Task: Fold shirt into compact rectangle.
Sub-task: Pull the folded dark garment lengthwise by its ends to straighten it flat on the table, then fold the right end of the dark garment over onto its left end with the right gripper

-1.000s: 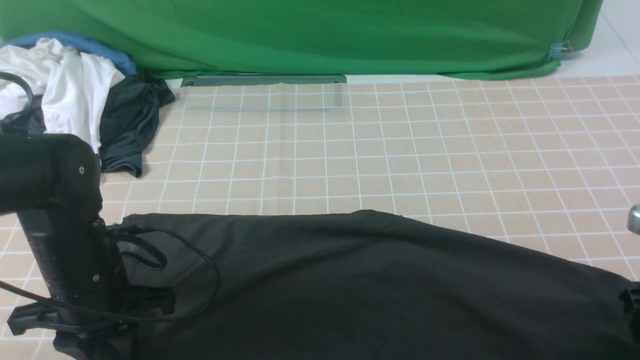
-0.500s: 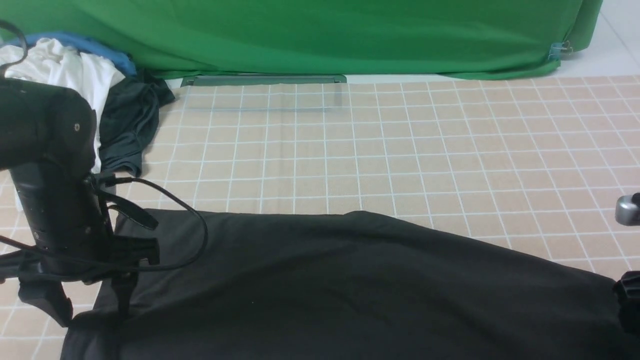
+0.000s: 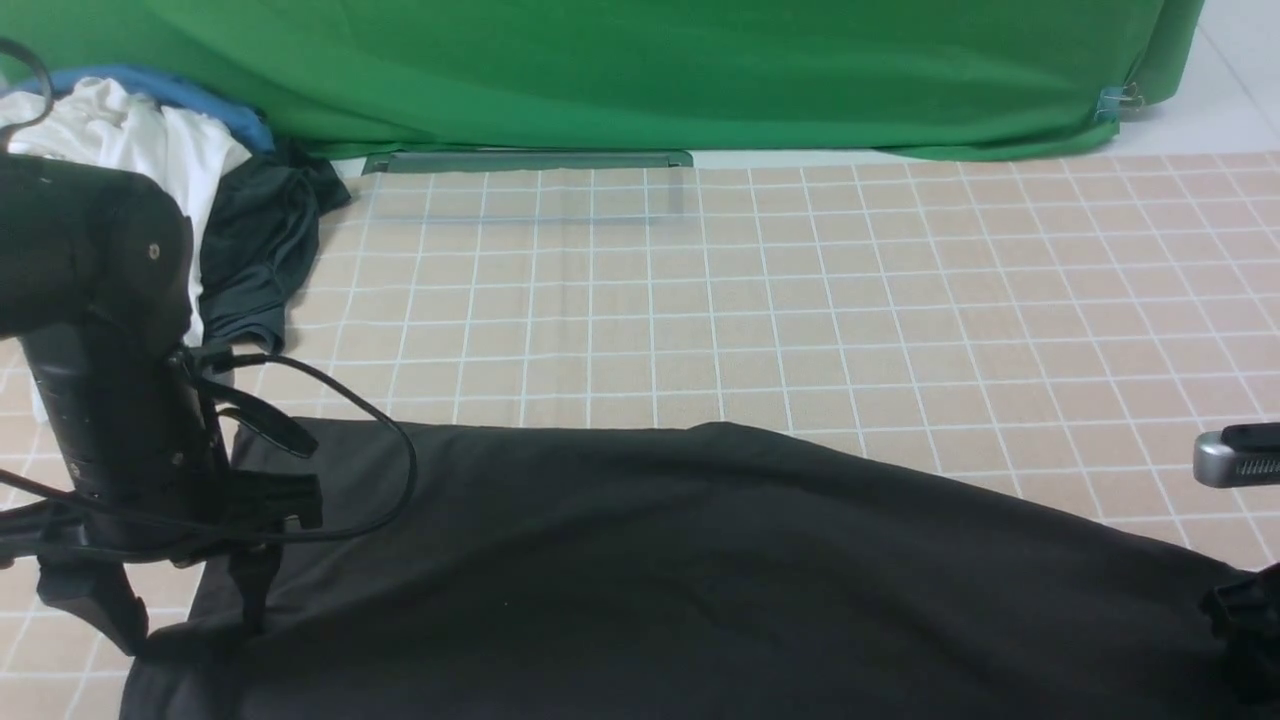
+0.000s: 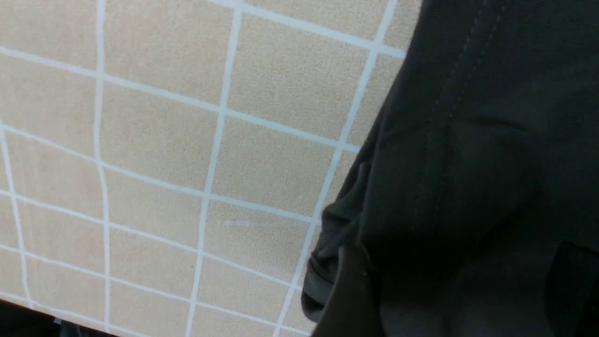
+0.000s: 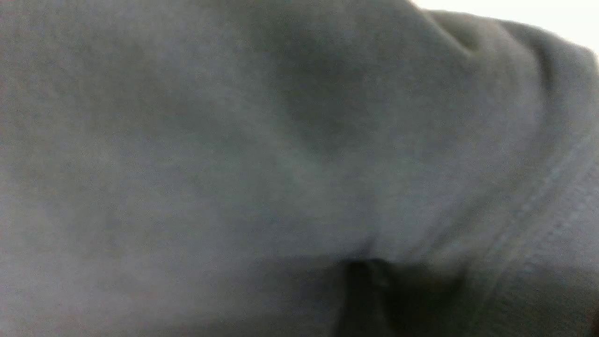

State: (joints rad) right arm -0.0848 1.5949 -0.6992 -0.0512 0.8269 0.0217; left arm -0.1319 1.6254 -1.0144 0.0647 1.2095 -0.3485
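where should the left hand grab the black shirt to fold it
The shirt by its bunched, stitched left-end corner, pinched from the robot's left: layers stack thick there, it lies right by the left hand, and bare mat gives approach room.

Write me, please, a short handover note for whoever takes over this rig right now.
The left hand is open, its jaws apart over the left end of the shirt, holding nothing.
The right hand sits at the shirt's right end, mostly out of frame; open or shut is unclear.
The shirt lies as a long band across the near edge of the table.
Done: apparently a lengthwise fold. Left: bring the ends in for a compact rectangle.
The spare clothes sit far left.
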